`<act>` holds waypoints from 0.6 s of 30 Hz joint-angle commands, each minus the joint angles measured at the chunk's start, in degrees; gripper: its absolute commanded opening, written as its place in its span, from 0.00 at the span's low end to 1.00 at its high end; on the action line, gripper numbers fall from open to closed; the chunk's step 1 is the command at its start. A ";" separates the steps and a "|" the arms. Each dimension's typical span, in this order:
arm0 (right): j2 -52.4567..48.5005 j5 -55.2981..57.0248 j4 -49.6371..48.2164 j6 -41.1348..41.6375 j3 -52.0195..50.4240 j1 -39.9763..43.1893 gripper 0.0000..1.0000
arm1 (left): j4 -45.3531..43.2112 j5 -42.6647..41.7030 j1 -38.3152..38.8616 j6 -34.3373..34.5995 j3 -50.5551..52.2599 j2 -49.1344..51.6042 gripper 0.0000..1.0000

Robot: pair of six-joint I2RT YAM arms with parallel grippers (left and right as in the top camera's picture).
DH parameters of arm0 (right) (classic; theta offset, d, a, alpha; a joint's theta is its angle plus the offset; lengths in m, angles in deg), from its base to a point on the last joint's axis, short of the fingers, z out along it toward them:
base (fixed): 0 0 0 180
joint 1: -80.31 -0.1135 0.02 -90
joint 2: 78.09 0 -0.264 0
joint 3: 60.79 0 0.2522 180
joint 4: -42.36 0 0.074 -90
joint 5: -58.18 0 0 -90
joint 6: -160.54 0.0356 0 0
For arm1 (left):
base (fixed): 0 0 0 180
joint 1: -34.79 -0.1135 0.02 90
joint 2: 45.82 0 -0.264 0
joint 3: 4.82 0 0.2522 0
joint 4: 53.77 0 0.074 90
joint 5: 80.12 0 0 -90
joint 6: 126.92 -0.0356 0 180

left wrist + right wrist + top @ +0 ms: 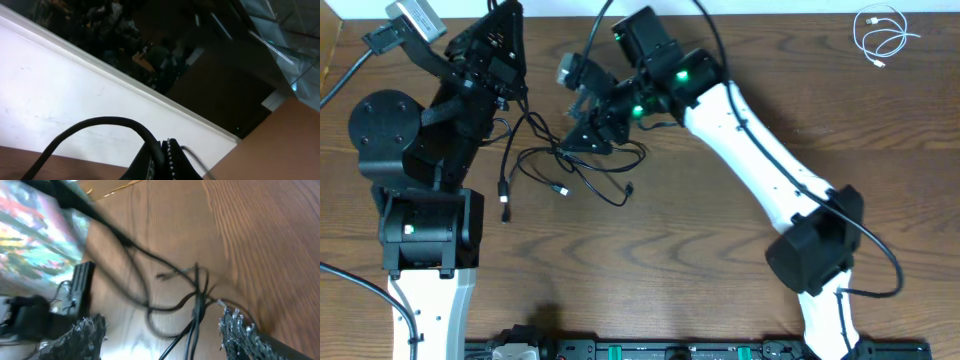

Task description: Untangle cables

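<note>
The black cables (582, 172) lie in a tangle of loops on the wooden table between the two arms, with plug ends trailing toward the left arm. My right gripper (588, 135) is well above the tangle's upper edge. In the right wrist view it (162, 320) stands open, and several black cable strands (195, 300) run between its fingers. My left gripper (508, 100) is raised high above the table. The left wrist view shows it (166, 147) shut on a black cable (100, 122), tilted up toward a wall. The white cable (880, 35) lies coiled at the far right corner.
The left arm's black base (390, 130) fills the left side and the right arm's white link (750, 150) crosses the right middle. A black rail (650, 350) runs along the front edge.
</note>
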 commanded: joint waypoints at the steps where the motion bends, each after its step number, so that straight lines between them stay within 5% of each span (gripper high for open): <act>1: -2.95 -1.09 -2.69 1.64 -0.02 -1.03 0.70 | 0.04 -1.81 -0.26 0.46 -0.61 -0.15 0.07; 5: -4.26 -1.07 -4.02 2.47 -0.02 -2.12 0.63 | 0.81 -1.79 -0.26 0.46 -0.61 -0.15 0.07; 7: -5.14 -1.07 -6.03 2.71 -0.02 -2.93 0.49 | 1.22 -1.79 -0.26 0.48 -0.61 -0.15 0.07; 11: -6.64 -1.01 -10.60 5.84 -0.02 -3.89 0.35 | 2.23 -1.79 -0.26 0.46 -0.61 -0.15 0.07; 15: -7.15 3.54 -11.04 7.85 -0.02 -3.93 0.05 | 3.82 -1.75 -0.26 -0.68 -0.61 -0.15 0.07; 18: -7.04 13.05 -9.11 13.11 0.00 -3.02 0.01 | 4.50 -1.27 -0.26 -3.52 -0.61 -0.15 0.07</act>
